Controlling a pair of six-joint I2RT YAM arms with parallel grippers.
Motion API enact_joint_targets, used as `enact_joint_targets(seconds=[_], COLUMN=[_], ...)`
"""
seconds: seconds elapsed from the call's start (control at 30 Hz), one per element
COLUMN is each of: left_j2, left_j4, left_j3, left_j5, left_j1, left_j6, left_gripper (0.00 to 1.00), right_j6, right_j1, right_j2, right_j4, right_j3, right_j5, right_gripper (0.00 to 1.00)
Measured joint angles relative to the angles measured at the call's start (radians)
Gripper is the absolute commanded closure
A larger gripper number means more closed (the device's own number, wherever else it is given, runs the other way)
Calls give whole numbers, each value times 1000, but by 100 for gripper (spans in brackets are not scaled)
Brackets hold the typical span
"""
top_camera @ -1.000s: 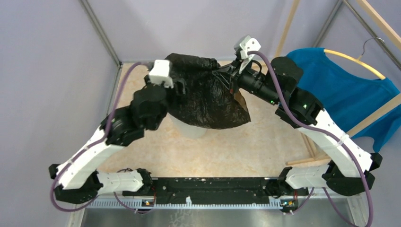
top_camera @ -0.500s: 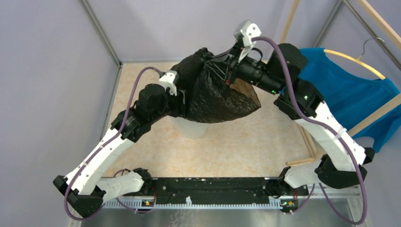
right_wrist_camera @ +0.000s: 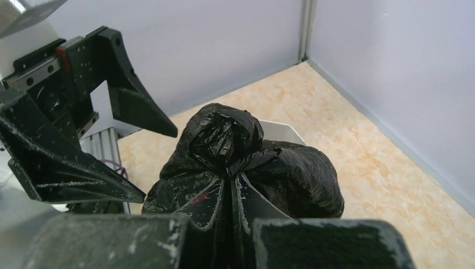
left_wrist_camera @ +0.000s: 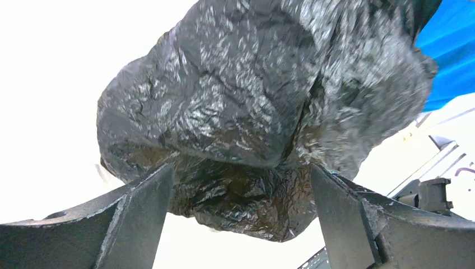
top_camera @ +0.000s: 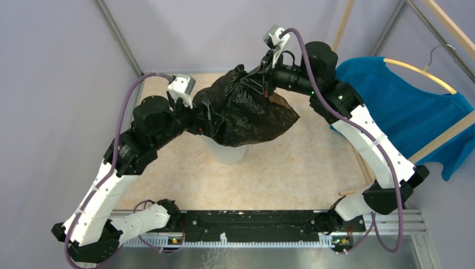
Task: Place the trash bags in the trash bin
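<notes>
The black, wrinkly trash bag [top_camera: 252, 117] hangs bunched over the translucent white trash bin [top_camera: 225, 152], hiding most of the bin. My right gripper [top_camera: 256, 85] is shut on the bag's gathered neck; in the right wrist view the right gripper [right_wrist_camera: 232, 193] pinches the plastic below the knotted top [right_wrist_camera: 224, 134]. My left gripper [top_camera: 210, 115] stands open against the bag's left side. In the left wrist view the bag [left_wrist_camera: 252, 106] bulges between the spread left gripper [left_wrist_camera: 241, 171] fingers [left_wrist_camera: 140, 213]. A corner of the bin's rim [right_wrist_camera: 280, 128] shows behind the bag.
A blue T-shirt [top_camera: 406, 115] hangs on a hanger from a wooden frame [top_camera: 442, 140] at the right. Grey walls close the cell at the left and back. The beige marbled table [top_camera: 291, 168] lies around the bin.
My right gripper has carried the bag's neck to the left and back. The left gripper has opened wide and its arm has swung left. The bag now hangs more bunched over the bin.
</notes>
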Motion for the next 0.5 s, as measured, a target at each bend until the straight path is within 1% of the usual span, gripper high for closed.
enact_joint_targets(seconds=[0.13, 0.2, 0.37, 0.5], left_j2=[11, 34, 148, 247], left_j4=[0, -4, 11, 38], left_j3=[33, 69, 234, 366], left_j5=[-13, -59, -157, -167], left_j1=[0, 3, 50, 96], left_j6=[-3, -14, -49, -83], left_gripper=[2, 2, 2, 3], right_j6=[11, 19, 63, 87], right_j1=[-2, -4, -6, -6], right_j2=[0, -2, -13, -13], right_j4=[-2, 9, 52, 69], right_j3=[0, -8, -71, -98], right_j5=[-39, -59, -123, -154], right_gripper=[100, 100, 100, 100])
